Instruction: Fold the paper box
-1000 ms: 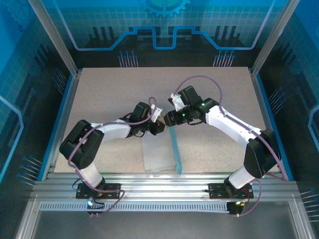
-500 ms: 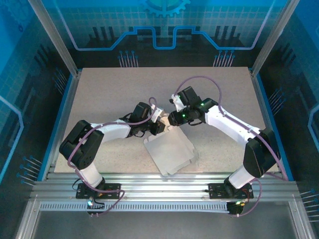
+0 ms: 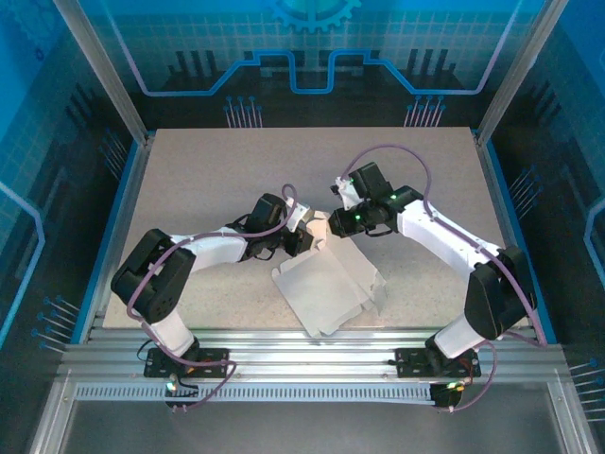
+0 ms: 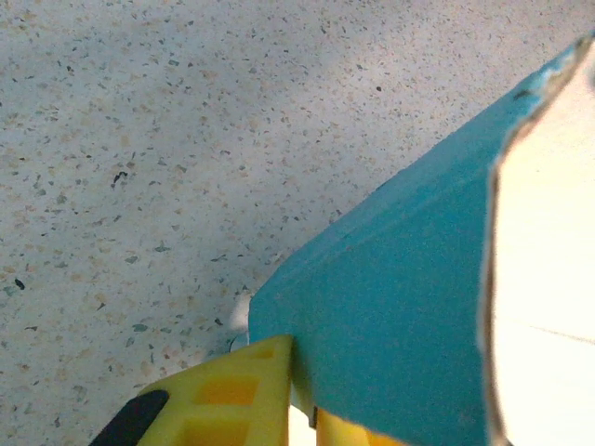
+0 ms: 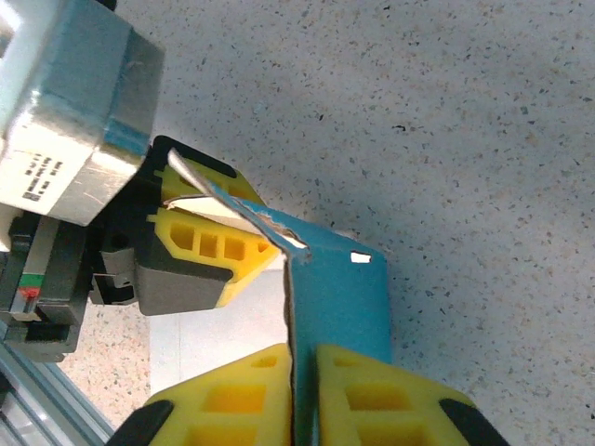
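Light comes from overhead, cool and even. The table (image 3: 208, 180) is bright; the blue walls (image 3: 38, 189) around it are dim. My arms (image 3: 213, 248) cast short, soft shadows. At my left wrist the box (image 4: 400, 325) sits so close that its edge blurs and its white face glares, almost washed out, while the speckled table is sharp. My right wrist's view is crisp, my yellow fingers (image 5: 223, 400) evenly lit.

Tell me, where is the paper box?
In the top view, the paper box is at the table's front centre, its far edge pinched by the left gripper and right gripper.
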Robot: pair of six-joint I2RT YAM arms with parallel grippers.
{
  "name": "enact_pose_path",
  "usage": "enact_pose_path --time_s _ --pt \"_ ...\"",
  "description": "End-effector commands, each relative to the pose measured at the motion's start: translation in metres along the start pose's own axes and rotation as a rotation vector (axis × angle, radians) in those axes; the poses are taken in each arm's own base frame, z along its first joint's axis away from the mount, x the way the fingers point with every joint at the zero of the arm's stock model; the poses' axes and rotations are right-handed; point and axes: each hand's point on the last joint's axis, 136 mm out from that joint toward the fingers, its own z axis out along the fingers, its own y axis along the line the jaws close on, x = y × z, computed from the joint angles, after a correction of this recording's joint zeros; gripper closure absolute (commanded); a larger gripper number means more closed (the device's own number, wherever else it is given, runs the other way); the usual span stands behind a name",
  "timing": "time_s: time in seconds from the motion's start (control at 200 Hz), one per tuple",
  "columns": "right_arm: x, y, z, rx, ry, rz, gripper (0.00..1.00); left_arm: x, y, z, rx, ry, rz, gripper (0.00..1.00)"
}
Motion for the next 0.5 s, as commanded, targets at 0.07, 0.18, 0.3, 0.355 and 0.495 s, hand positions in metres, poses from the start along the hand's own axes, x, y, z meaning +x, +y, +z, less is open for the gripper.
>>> enact_pose_path --time_s 0.07,0.18,0.3,0.355,0.495 --pt "0.003 0.008 -0.007 -0.077 -0.009 -0.021 0.84 -0.015 -0.009 -0.007 0.012 -0.035 0.041 0.86" --pt "0.003 0.008 -0.007 -0.081 -0.012 -0.031 0.76 -0.014 -0.009 -0.006 0.013 -0.033 0.039 0.86" --pt "-0.006 0.012 -0.011 -0.101 -0.048 -0.02 0.67 -0.013 -0.011 -0.004 0.015 -0.029 0.044 0.86" --pt "-0.013 0.014 -0.014 -0.114 -0.07 -0.01 0.63 -0.012 -0.012 -0.003 0.014 -0.027 0.045 0.86" --pt "-0.031 0.018 -0.023 -0.157 -0.113 0.038 0.56 -0.012 -0.013 -0.002 0.013 -0.026 0.05 0.86"
